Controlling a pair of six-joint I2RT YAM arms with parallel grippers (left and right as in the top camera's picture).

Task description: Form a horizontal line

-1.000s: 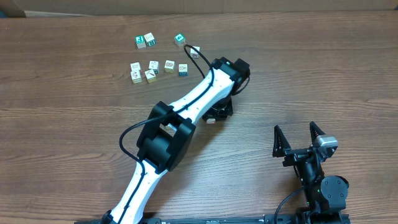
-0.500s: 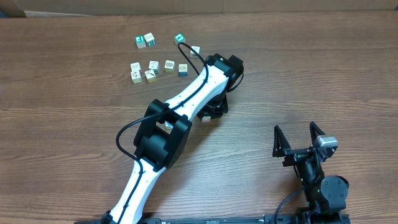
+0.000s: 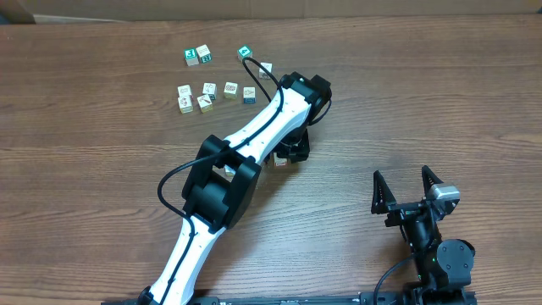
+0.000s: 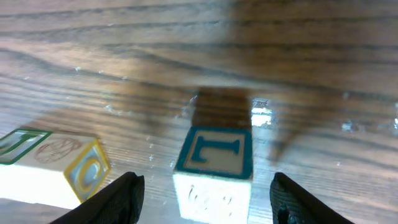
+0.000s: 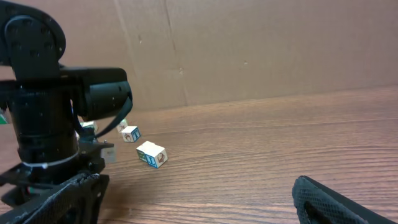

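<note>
Step in hand: release, with left gripper spread wide and empty, astride teal-lettered cube on bench. Next: leave cube about where it is on bench, move gripper off it.

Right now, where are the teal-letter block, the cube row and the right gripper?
teal-letter block (image 4: 214,155), left wrist view, its top face.
cube row (image 3: 230,89), overhead view, a middle cube.
right gripper (image 3: 401,176), overhead view, midway between fingertips.
</note>
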